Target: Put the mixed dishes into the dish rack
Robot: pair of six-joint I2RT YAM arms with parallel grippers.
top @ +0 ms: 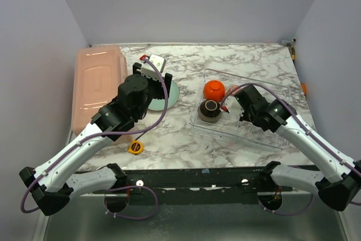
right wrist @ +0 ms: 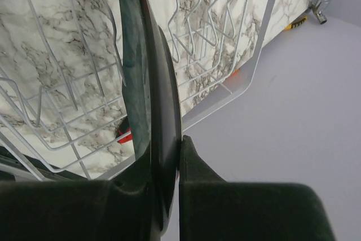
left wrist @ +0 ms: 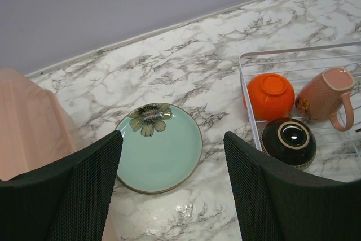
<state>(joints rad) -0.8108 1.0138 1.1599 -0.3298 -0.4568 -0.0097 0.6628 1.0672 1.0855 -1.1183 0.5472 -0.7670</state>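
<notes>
The teal plate [top: 171, 91] with a flower print lies flat on the marble, left of the dish rack [top: 271, 136]. My left gripper [top: 155, 93] hovers over it, open and empty. In the left wrist view the plate [left wrist: 161, 150] shows between the two fingers [left wrist: 90, 184], apart from both. The orange bowl [top: 214, 90], the dark brown bowl [top: 210, 110] and the pinkish mug [top: 233, 89] sit in the rack's left end. They also show in the left wrist view: orange bowl [left wrist: 269, 95] upside down, brown bowl [left wrist: 289, 141], mug [left wrist: 327, 99]. My right gripper [top: 236, 101] is above the rack, jaws closed on the rim of an upright plate.
A long salmon-pink tub [top: 98, 83] stands at the far left, and shows in the left wrist view [left wrist: 22, 122]. A yellow tape measure [top: 135, 147] lies near the front edge. The rack's wire grid [right wrist: 56, 111] shows behind the held plate in the right wrist view. Walls close in on three sides.
</notes>
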